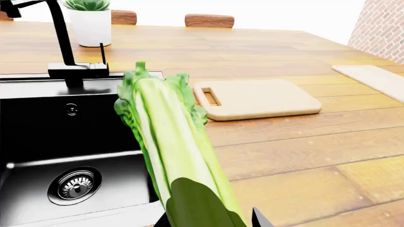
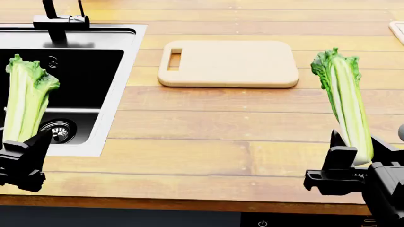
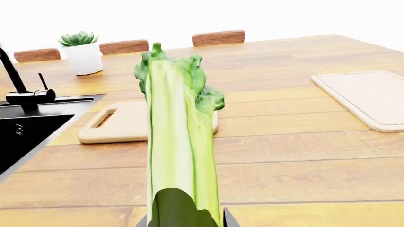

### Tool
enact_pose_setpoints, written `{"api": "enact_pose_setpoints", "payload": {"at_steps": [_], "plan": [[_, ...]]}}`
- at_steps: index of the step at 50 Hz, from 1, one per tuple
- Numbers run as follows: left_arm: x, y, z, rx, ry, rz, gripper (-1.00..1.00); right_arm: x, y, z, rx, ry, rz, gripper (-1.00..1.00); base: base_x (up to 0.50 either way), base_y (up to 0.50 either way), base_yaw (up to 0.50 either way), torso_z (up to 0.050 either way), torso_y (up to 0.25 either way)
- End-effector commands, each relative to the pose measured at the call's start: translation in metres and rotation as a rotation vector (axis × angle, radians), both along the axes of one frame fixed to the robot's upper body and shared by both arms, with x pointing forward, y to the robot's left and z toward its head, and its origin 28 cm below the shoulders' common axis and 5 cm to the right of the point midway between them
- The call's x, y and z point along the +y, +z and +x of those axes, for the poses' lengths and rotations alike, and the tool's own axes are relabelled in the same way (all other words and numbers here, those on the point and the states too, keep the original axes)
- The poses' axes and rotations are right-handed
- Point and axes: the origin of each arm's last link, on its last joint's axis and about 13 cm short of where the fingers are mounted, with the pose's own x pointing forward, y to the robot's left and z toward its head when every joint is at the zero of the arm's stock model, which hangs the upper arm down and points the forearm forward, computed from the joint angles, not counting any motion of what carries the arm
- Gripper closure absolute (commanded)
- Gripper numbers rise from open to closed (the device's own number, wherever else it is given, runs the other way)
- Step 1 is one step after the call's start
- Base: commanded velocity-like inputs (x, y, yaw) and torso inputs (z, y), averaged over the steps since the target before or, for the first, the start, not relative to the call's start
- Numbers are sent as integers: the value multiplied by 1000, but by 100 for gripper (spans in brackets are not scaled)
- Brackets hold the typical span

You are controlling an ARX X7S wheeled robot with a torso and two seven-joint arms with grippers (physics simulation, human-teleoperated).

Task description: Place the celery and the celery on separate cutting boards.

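Your right gripper (image 2: 353, 158) clamps right celery (image 2: 346, 101), long axis toward handled board (image 2: 230, 64) ahead-left, nearer this arm. Left gripper (image 2: 25, 153) clamps left celery (image 2: 25, 101) over sink (image 2: 120, 94), beside that board.

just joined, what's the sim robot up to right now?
Each arm holds a celery bunch clear of the wooden countertop, leafy end away from the gripper. The left gripper has the left celery over the black sink; the right gripper has the right celery over bare counter. Neither is on a board yet. The handled cutting board lies between them, empty, and the grooved cutting board sits farther to the robot's right.
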Motion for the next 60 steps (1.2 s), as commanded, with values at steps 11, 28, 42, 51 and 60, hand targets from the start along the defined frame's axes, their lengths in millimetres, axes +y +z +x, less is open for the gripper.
{"api": "enact_pose_setpoints", "payload": {"at_steps": [11, 28, 42, 51, 60], "plan": [[0, 2, 2, -12, 13, -23, 100, -4, 3, 1, -21, -13, -17, 100, 59, -500, 0, 0, 1], [4, 6, 0, -18, 30, -15, 100, -6, 3, -3, -22, -26, -21, 100, 63, -500, 0, 0, 1], [8, 5, 1, -19, 47, -23, 100, -4, 4, -3, -28, -32, -110, 100, 167, -491, 0, 1, 1], [11, 4, -1, -21, 57, -32, 100, -2, 5, -4, -32, -23, -109, 100, 415, -360, 0, 0, 2], [13, 3, -3, -22, 63, -37, 100, -3, 6, -4, -36, -26, -98, 100, 436, -335, 0, 0, 2]]}}
